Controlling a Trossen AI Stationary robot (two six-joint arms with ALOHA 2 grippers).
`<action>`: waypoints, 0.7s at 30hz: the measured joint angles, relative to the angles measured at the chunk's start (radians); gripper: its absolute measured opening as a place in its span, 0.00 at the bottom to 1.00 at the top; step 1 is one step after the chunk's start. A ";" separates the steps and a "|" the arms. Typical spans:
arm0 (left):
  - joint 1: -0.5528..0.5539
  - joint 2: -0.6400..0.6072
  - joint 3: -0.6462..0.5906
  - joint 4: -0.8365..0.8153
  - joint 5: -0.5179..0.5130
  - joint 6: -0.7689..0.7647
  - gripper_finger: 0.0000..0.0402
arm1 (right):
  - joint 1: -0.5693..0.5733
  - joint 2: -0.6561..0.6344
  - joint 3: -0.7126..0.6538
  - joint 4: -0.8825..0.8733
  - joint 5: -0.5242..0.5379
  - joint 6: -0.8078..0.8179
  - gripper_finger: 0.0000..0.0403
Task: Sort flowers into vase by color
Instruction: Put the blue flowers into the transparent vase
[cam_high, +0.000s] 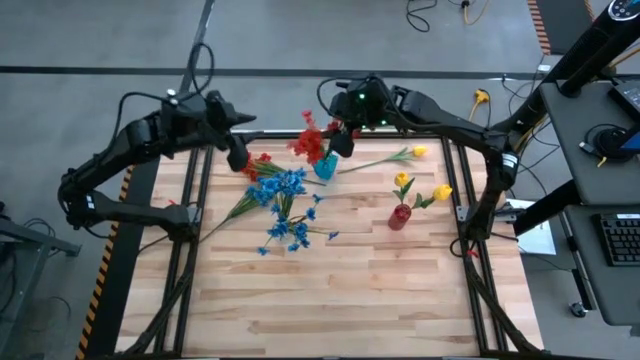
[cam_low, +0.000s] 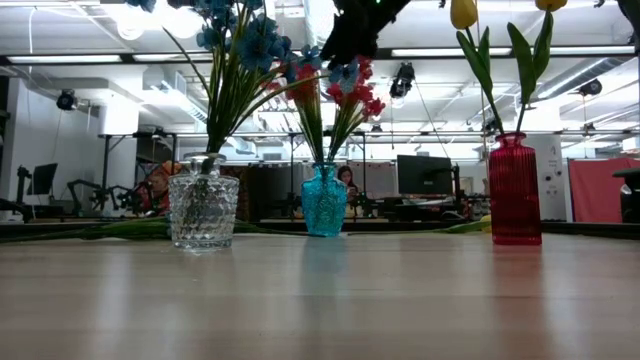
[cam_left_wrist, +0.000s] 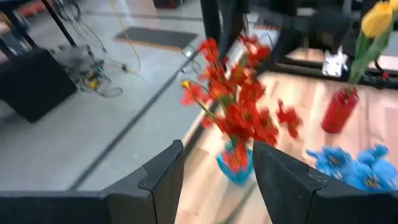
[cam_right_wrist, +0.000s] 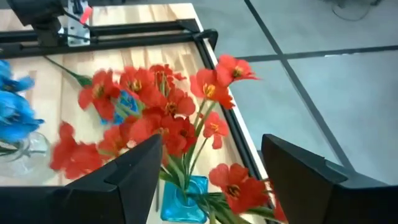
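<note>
Pale wooden planks made up the table (cam_high: 330, 290), with a wide workshop hall behind it. Red flowers (cam_high: 311, 143) stood in the blue vase (cam_high: 325, 166) near the far edge, and the right hand (cam_high: 341, 140) hovered just above them, fingers (cam_right_wrist: 130, 177) spread apart and gripping nothing, the blooms showing between them. That arm reached in from the far right corner, bent low over the vase. Blue flowers (cam_high: 284, 187) filled the clear glass vase (cam_low: 203, 209) beside it, with more blue stems (cam_high: 290, 234) lying loose on the planks. Two yellow flowers (cam_high: 420, 188) stood in the red vase (cam_high: 400, 216); a third yellow flower (cam_high: 405, 154) lay flat near the far edge. Three vases in all. The left hand (cam_high: 236, 154) hung over the far left of the table, likewise spread and empty, its arm folded back toward the left rail.
</note>
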 joint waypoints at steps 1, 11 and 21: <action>-0.009 -0.005 -0.020 0.000 0.000 -0.014 0.43 | 0.000 -0.003 0.015 -0.015 0.000 0.000 0.66; -0.115 -0.071 -0.170 0.003 0.001 -0.190 0.43 | 0.001 -0.041 0.112 -0.093 -0.002 0.012 0.64; -0.187 -0.098 -0.210 -0.071 0.001 -0.349 0.43 | 0.007 -0.120 0.128 -0.141 -0.002 0.039 0.65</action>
